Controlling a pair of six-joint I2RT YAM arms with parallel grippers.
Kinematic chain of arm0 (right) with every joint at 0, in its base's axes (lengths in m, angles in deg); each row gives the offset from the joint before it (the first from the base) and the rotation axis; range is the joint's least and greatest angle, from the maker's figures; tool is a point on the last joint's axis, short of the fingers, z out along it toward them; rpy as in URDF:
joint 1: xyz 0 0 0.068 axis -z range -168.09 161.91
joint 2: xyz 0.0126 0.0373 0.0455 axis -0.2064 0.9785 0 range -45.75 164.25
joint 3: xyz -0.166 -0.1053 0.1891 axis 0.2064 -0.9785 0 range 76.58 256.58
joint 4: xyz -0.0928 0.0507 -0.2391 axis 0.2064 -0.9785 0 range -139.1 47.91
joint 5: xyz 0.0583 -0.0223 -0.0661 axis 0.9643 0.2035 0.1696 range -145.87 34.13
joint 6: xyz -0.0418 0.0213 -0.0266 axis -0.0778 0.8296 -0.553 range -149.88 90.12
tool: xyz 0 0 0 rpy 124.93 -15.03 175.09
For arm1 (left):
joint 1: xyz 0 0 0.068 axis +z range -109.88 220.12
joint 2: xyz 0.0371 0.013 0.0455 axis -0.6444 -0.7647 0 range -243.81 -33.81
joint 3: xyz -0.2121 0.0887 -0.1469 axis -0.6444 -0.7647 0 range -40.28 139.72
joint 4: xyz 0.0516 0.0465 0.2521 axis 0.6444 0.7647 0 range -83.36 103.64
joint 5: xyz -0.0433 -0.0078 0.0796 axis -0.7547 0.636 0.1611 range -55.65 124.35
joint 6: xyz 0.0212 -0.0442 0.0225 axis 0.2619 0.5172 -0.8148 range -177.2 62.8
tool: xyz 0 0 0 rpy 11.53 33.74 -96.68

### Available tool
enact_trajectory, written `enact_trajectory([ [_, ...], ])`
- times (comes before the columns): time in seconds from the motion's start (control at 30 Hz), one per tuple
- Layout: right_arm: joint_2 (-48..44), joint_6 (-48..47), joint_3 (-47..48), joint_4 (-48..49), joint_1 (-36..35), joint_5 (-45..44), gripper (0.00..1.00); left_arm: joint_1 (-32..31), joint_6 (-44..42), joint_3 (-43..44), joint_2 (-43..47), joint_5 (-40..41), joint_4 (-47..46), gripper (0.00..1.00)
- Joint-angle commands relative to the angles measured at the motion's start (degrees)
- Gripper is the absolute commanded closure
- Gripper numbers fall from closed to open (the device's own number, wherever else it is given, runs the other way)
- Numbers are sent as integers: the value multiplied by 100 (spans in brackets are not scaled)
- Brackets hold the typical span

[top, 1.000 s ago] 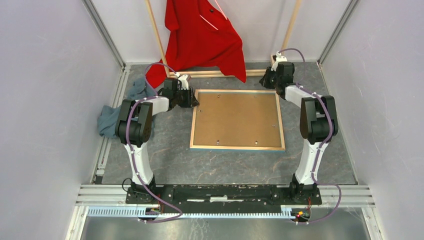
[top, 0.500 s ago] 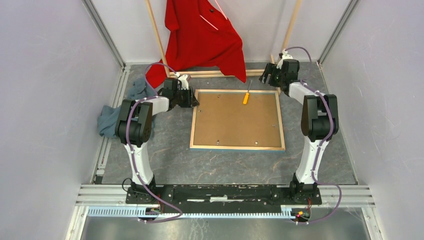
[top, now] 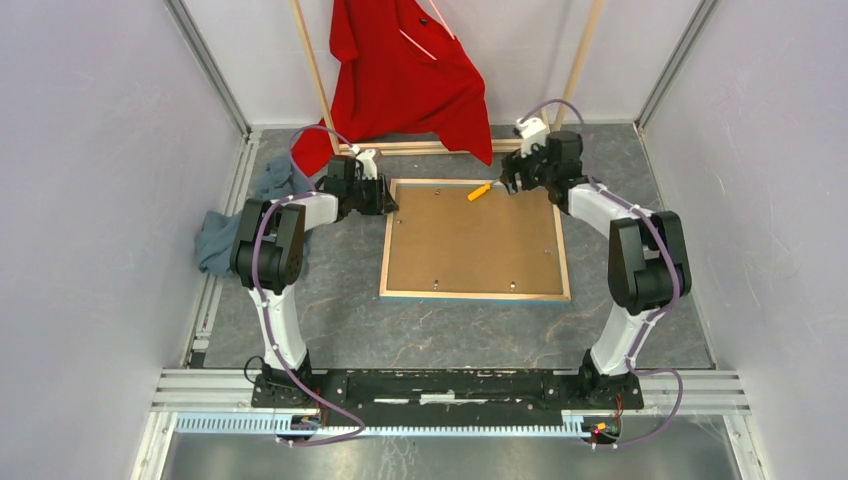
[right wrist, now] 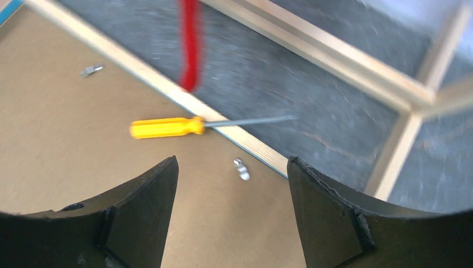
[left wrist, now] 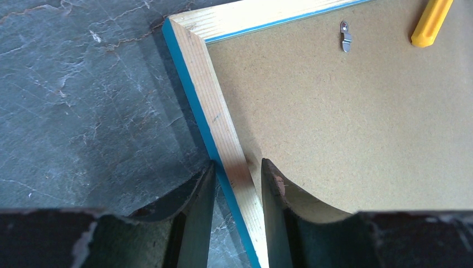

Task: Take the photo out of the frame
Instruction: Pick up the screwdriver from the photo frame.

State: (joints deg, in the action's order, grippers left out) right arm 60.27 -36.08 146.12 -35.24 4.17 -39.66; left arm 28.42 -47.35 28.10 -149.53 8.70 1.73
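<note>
Pinching the left rail of the frame [left wrist: 223,123] near its far corner, my left gripper [left wrist: 237,167] has one dark, curved finger on the blue outer edge and the other on the inner side, where the pale, grainy wood meets the backing board [left wrist: 362,111]. The frame lies flat and face down on the grey, marbled table [top: 340,300], a thin rectangle with mitred corners. The board filling it is matte brown with a fine speckled fibre, and small metal clips [left wrist: 346,36] sit along its margin. The photo itself is hidden from me; only the board's plain back faces up.

My right gripper [right wrist: 231,162] hangs over the far rail with its jaws spread wide and nothing between them. Just beyond its tips lies a screwdriver [right wrist: 167,127]: a smooth yellow handle on the board and a thin grey shaft crossing the rail onto the table. Behind it stand a bare wooden rack [right wrist: 312,50] and a red shirt [top: 400,70].
</note>
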Motion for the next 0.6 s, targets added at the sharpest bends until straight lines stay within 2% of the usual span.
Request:
enact_trajectory([
  [0.0,-414,-2115,-143,113,-320,561,23,-25,-43,-81,-143,86,192,57],
  [0.23,-266,-5004,279,-1436,-803,739,20,-25,-57,-50,-161,44,218,57],
  [0.37,-219,-6588,319,-1903,-1013,592,19,-25,-66,-28,-178,22,240,57],
  [0.43,-126,-7094,458,-2067,-1129,455,22,-25,-70,-26,-179,13,245,57],
  [0.47,-46,-7254,610,-2181,-1188,382,28,-25,-64,-26,-179,8,245,57],
  [0.53,232,-7323,999,-2293,-1298,71,53,-25,-76,-13,-192,8,253,57],
  [0.57,368,-7292,1210,-2317,-1334,-70,55,-29,-75,-14,-189,7,261,57],
])
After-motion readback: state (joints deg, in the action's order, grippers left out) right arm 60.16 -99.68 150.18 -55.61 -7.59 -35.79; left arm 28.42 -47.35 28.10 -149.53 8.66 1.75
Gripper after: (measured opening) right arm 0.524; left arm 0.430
